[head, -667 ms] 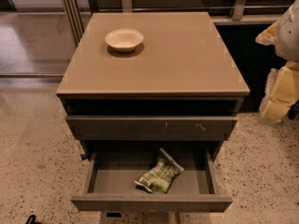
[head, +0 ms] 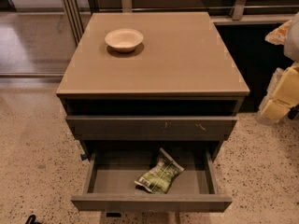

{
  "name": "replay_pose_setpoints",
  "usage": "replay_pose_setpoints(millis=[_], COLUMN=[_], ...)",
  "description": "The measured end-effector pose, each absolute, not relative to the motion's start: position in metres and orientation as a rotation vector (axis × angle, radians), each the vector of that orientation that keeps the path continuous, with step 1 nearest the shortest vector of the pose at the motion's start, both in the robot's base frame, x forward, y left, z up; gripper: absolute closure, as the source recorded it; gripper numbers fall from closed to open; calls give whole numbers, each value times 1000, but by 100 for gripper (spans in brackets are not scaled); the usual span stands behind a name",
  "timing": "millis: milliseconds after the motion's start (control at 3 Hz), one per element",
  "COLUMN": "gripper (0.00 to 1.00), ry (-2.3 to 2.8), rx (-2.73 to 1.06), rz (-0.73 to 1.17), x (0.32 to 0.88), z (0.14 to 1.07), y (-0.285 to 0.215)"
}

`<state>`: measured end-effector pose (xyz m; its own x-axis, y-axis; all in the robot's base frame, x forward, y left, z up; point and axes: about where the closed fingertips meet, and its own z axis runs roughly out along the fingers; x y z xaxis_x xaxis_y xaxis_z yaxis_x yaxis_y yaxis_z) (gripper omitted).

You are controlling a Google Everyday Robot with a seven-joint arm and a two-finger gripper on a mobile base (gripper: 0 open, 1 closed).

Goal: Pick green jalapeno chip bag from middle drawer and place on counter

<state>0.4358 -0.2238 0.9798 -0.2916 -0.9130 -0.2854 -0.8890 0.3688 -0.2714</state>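
While the small crinkled green-and-white foil chip bag (head: 159, 176) lies loose and unheld, the task looks to be at its first step: reaching in to pick it up.

Nearest the viewer, the wide shallow grey-brown middle drawer (head: 117, 181) stands pulled out. The bag rests flat on its grey tray, a little right of centre and tilted, apart from every wall. Above it is a closed grey drawer front with pale scuff marks (head: 149, 125), and over that a dark open slot. Farther back is the smooth tan-beige table (head: 187, 64), the cabinet's top slab, where the bag is meant to end up. A cream round bowl (head: 124, 39) sits on its far left part.

At the right edge, beside the cabinet and about level with the table's front edge, a pale blocky shape appears to be the claw (head: 282, 94), cut off by the frame. It is open. The bag lies well apart from it, lower and to its left. The next move probably calls for swinging the claw over the drawer, then descending onto the bag.
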Motion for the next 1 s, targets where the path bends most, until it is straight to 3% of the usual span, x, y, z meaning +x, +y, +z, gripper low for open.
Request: replay_pose_setpoints(millis=[1000], gripper=[0], ry=[2294], rx=[-594], rz=[136], x=[422], z=[961], y=[-261])
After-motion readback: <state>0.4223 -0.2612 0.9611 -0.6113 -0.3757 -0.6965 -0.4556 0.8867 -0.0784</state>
